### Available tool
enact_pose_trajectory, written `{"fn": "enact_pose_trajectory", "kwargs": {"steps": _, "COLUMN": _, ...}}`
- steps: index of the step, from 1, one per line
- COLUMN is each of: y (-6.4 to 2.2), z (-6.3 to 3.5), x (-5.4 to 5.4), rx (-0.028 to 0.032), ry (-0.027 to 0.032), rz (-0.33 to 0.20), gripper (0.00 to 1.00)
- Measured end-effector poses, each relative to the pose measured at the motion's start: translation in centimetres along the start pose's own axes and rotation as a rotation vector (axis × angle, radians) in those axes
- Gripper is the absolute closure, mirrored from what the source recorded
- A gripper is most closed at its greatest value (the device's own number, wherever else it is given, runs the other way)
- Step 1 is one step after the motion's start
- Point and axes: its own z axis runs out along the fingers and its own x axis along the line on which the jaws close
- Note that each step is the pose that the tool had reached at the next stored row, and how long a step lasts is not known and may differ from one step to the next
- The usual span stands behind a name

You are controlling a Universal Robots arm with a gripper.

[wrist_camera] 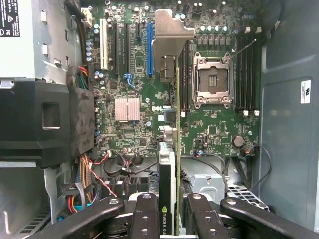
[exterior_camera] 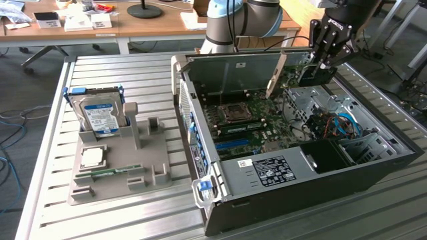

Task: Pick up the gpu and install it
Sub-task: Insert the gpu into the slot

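Wrist view: my gripper (wrist_camera: 172, 219), narrowed partway, clamps the gpu (wrist_camera: 167, 169) edge-on above the motherboard (wrist_camera: 214, 134) of the open case (exterior_camera: 300, 200). Risk: any tilt or offset from the blue slot (wrist_camera: 149, 47) would drive the card's contacts onto bare board, or snag its bracket (wrist_camera: 172, 35)

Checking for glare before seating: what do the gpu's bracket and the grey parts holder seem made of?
Bracket on the gpu: likely sheet metal, dull silver, thin and flat. Parts holder: probably plastic, matte grey, no glints.
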Motion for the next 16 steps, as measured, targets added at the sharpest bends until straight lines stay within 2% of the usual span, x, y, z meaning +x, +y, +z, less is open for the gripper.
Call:
{"fn": "enact_pose_trajectory", "kwargs": {"steps": 8, "y": 0.17, "z": 0.01, "x": 0.0, "rx": 0.0001, "ry": -0.0001, "rz": 0.0, "gripper": 0.73}}
{"fn": "enact_pose_trajectory", "kwargs": {"steps": 16, "y": 2.03, "z": 0.01, "x": 0.1, "rx": 0.0021, "ry": -0.0002, "rz": 0.0, "gripper": 0.73}}
